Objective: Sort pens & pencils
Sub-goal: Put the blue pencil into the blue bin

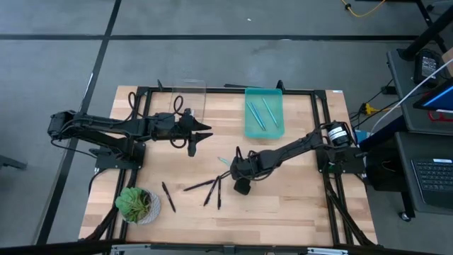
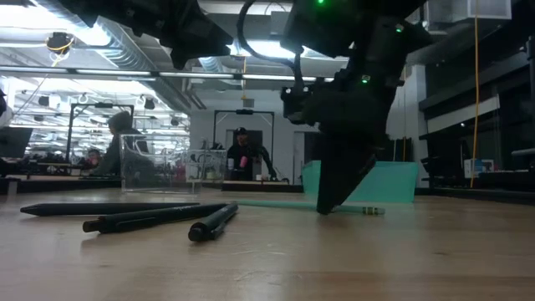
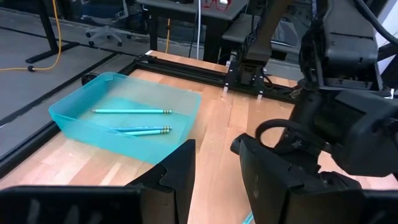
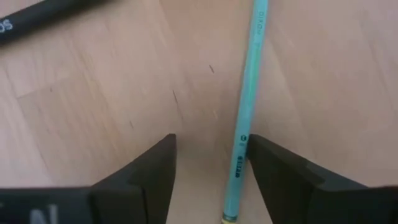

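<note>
One light blue pencil [image 4: 247, 106] lies flat on the wood near mid-table [image 1: 224, 161]. My right gripper [image 4: 211, 168] is open and points down over it, fingertips at the table top [image 2: 328, 205], one finger on each side of the pencil. Several black pens [image 1: 200, 185] lie flat toward the near edge, and one more [image 1: 168, 197] lies to their left. More light blue pencils [image 3: 130, 111] lie in the teal tray [image 1: 264, 129]. My left gripper [image 1: 200, 132] is open [image 3: 216, 174] and hangs in the air left of centre, holding nothing. My right gripper straddles the light blue pencil near its eraser end [image 4: 239, 162], coming from above with the fingers across it. The pencil lies on the table close against the inner side of one finger [image 4: 273, 174]. Whether that finger touches it I cannot tell.
A clear box [image 1: 190, 95] stands at the far edge left of the teal tray. A potted plant [image 1: 138, 205] sits at the near left corner. A black frame [image 1: 226, 90] runs around the table. Bare wood shows at the near right.
</note>
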Controlling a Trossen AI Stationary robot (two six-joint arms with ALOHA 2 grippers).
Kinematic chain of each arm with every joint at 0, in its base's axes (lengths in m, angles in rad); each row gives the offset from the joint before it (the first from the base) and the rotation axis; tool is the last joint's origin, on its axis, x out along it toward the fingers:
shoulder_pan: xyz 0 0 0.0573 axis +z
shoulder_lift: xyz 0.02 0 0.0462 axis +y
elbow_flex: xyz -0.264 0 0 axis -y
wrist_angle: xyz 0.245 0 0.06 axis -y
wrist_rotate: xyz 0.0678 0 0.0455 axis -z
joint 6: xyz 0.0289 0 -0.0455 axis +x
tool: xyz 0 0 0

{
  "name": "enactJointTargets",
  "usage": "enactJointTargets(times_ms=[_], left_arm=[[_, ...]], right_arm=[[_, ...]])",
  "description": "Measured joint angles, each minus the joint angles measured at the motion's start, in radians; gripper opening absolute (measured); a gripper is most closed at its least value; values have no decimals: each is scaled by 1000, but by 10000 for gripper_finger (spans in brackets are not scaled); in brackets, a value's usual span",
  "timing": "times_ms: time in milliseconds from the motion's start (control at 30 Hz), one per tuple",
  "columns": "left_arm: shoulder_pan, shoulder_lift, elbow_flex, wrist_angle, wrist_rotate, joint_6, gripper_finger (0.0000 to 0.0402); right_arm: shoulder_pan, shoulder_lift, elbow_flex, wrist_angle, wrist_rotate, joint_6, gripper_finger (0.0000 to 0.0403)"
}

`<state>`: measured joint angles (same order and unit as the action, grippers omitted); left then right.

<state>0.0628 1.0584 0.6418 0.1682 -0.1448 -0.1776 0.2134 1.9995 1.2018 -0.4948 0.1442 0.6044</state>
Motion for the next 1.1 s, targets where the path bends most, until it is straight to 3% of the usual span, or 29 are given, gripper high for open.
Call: enactJointTargets(times_ms=[300,633,1100], left_arm=[[0,0,0,0,0,0,121],[0,0,0,0,0,0,121],[0,0,0,1,0,0,121]], right_arm=[[-56,1,-2,18,30,63,173],[-59,5,-19,34,92,-10,22],[-64,-60,-36,0,79,-68,12]])
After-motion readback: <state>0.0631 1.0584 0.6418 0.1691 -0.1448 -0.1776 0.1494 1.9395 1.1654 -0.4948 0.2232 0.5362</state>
